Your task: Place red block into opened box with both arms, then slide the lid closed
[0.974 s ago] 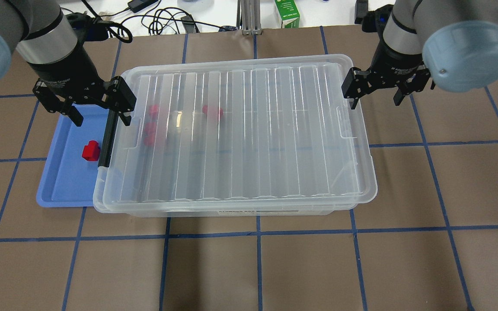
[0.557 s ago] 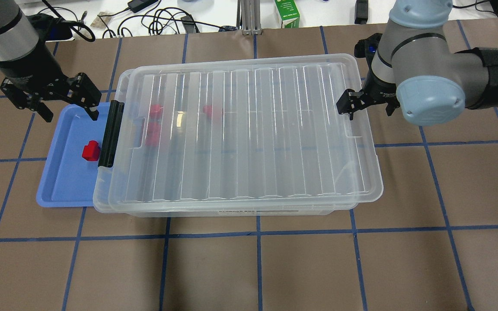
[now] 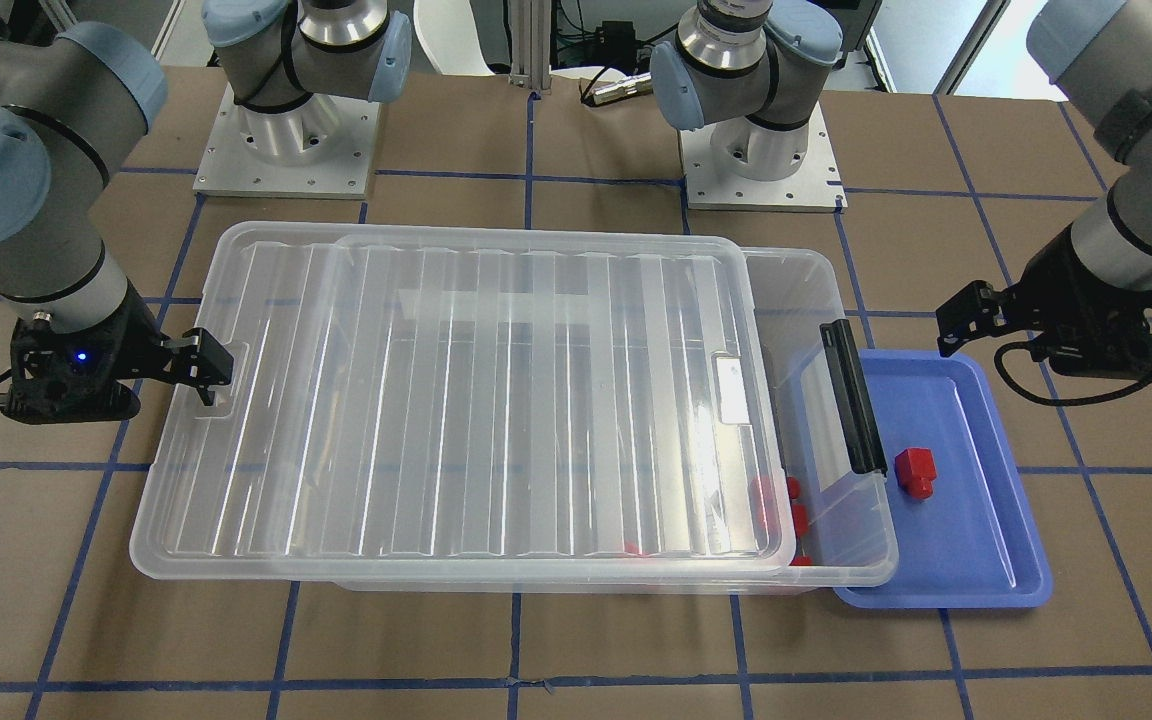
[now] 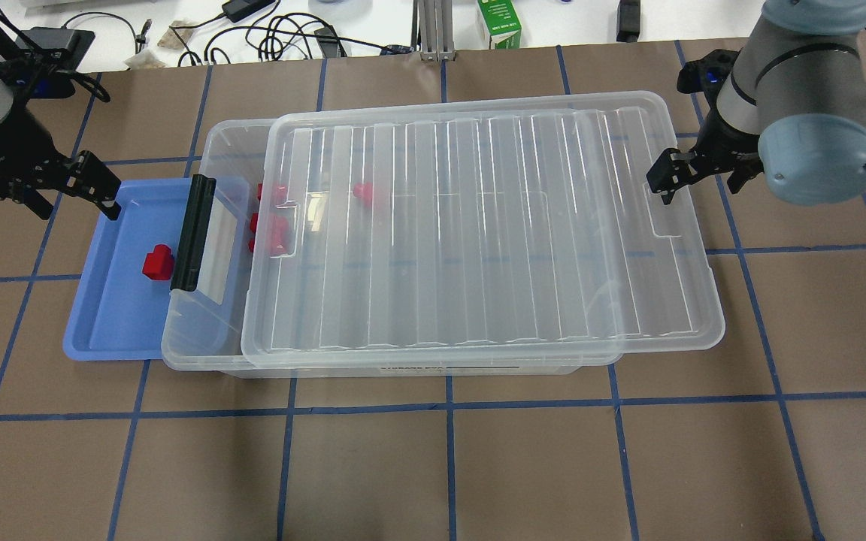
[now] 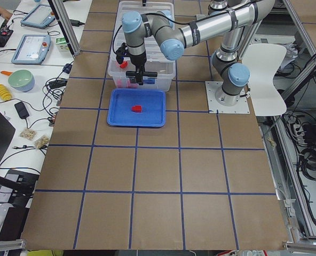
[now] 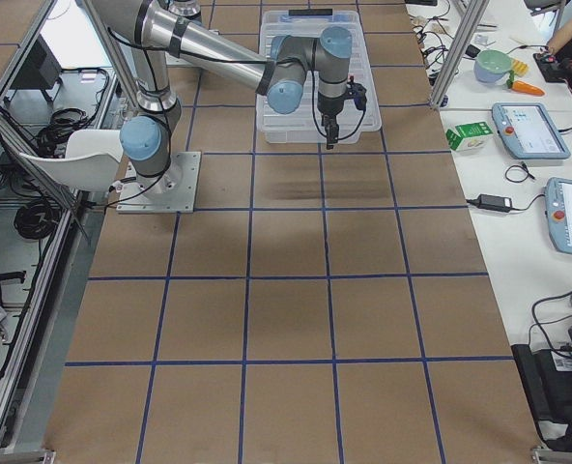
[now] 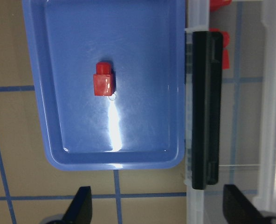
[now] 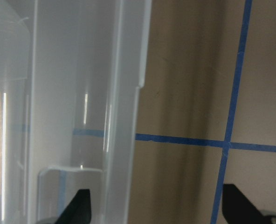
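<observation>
One clear box (image 4: pixel 196 338) sat on the table (image 4: pixel 478 466), with one ribbed lid (image 4: pixel 478 225) lying on top of it. The lid sat offset toward 3 o'clock. It overhung the box's 3 o'clock end and left a strip at the 9 o'clock end uncovered. One black latch (image 4: pixel 194 233) stood at that open end.

One blue tray (image 4: pixel 113 319) lay at 9 o'clock of the box, right against it. A single red block (image 4: pixel 156 262) rested near the tray's middle, touched by nothing.

More red blocks (image 4: pixel 274 194) lay inside the box near its 9 o'clock end. There were perhaps four, since the plastic blurred them too much for a sure count.

Two arms were in view. The left fingers (image 7: pixel 80 208) were spread wide and empty, hanging out at 9 o'clock of the box, above the tray's edge and well apart from the block. The right fingers (image 3: pixel 204 358) were also spread and clamped nothing. One of them was hooked into the handle notch at the lid's 3 o'clock end, and the lid's rim ran between the two.
</observation>
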Controlling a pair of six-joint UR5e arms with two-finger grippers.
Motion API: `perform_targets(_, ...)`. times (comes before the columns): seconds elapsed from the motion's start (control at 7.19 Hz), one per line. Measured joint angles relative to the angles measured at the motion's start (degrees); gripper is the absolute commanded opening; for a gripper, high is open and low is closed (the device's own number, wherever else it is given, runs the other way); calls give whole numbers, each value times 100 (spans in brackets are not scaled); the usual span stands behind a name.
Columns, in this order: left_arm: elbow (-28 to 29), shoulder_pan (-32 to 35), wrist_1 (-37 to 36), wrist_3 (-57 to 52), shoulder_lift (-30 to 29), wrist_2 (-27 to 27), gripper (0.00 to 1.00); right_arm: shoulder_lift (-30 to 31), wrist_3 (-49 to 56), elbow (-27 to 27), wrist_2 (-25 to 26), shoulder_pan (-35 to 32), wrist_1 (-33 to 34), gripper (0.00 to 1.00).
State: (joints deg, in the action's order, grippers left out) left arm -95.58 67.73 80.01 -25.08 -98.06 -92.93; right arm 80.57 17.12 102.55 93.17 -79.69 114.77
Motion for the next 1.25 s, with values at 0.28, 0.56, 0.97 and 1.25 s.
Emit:
perform_targets(0.28,-282,-95,-638,-93,-359,6,100,12,398,-20,-11,273,9,100)
perform_targets(0.56,-352,-145,-907,-154,-742,23,100,19,767,-27,-29,484,10,100)
perform_targets(0.97,-364,-176,-1262,-221,-1313,27,100,26,1204,-33,-52,775,6,100)
perform_targets(1.25,-361,-180,-1556,-204,-1703,29,100,28,1506,-43,-42,966,9,100)
